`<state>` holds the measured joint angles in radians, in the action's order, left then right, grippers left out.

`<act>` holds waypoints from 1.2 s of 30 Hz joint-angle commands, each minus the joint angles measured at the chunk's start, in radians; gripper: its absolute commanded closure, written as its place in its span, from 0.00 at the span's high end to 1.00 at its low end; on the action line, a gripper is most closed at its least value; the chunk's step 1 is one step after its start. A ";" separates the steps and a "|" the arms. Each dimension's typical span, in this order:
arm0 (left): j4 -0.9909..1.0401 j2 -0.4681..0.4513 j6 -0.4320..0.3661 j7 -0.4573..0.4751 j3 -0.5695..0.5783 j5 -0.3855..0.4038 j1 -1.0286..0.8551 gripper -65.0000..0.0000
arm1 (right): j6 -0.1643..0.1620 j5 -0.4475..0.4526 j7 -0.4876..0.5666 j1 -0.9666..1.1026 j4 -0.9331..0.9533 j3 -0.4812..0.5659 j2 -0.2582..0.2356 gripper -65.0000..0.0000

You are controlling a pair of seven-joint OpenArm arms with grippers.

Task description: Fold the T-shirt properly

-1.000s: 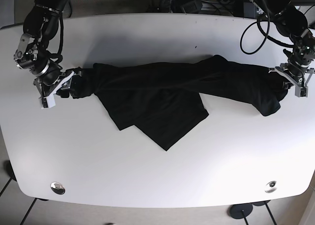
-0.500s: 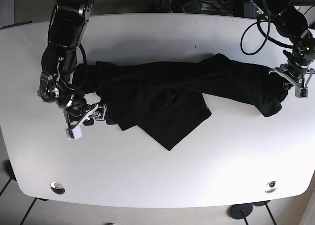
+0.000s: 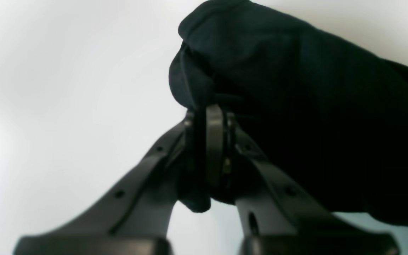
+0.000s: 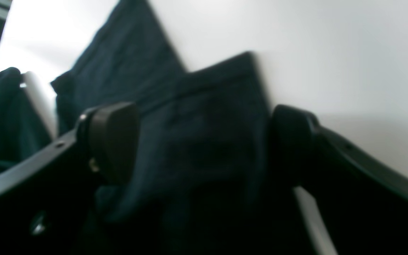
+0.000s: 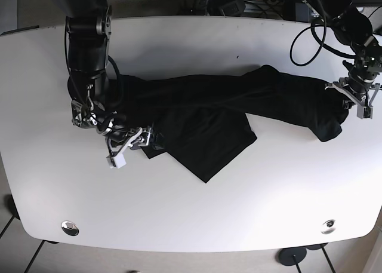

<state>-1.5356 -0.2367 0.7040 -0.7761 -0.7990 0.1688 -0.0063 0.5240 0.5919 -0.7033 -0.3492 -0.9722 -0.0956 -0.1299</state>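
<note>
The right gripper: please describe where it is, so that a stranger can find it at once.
On the white table lies a long black T-shirt. The right gripper is at that shirt's lower edge, at the base view's left. Unlike the left gripper, shut on the opposite end, it stands open around the cloth.

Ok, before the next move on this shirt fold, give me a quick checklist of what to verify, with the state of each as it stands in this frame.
1. left gripper shut on the T-shirt: ok, fabric is pinched between the closed fingers at the shirt's end.
2. right gripper open: ok, its fingers stand apart with cloth between them.
3. Right gripper positioned at the shirt's lower edge: ok in the base view, near the folded corner.
4. Right gripper touching the fabric: cannot tell, the wrist view is blurred.
5. Shirt lying flat: not ok, it is bunched and creased across the table.
6. Shirt fully on the table: not ok, the left gripper holds one end up.
</note>
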 commanded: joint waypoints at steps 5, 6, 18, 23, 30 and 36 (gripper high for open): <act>-0.016 -0.019 -0.006 0.024 0.017 0.011 0.007 0.00 | -0.061 -0.007 0.015 -0.015 -0.004 -0.008 0.020 0.69; -0.016 -0.019 -0.006 0.024 0.017 0.011 0.007 0.00 | -0.067 -0.007 0.017 -0.015 -0.006 -0.008 0.020 0.59; -0.021 -0.019 -0.006 0.024 0.017 0.011 0.012 0.00 | -0.067 0.000 0.010 0.054 -0.205 -0.020 0.019 0.03; -0.029 -0.019 -0.006 0.024 0.011 0.013 0.013 0.00 | -0.067 0.000 -0.114 0.163 -0.531 -0.117 0.020 0.02; -0.167 -0.019 -0.006 0.022 0.016 0.013 0.007 0.00 | -0.061 0.001 -0.310 0.299 -0.922 -0.335 -0.007 0.02; -0.230 -0.019 -0.006 0.022 0.059 0.013 0.015 0.00 | -0.060 0.001 -0.335 0.284 -0.976 -0.399 -0.012 0.02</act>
<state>-1.7439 -0.2413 0.7040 -0.7765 -0.7345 0.1715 -0.0029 0.4633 0.5797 -1.0721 -0.0410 -1.9255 -0.4911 -0.1280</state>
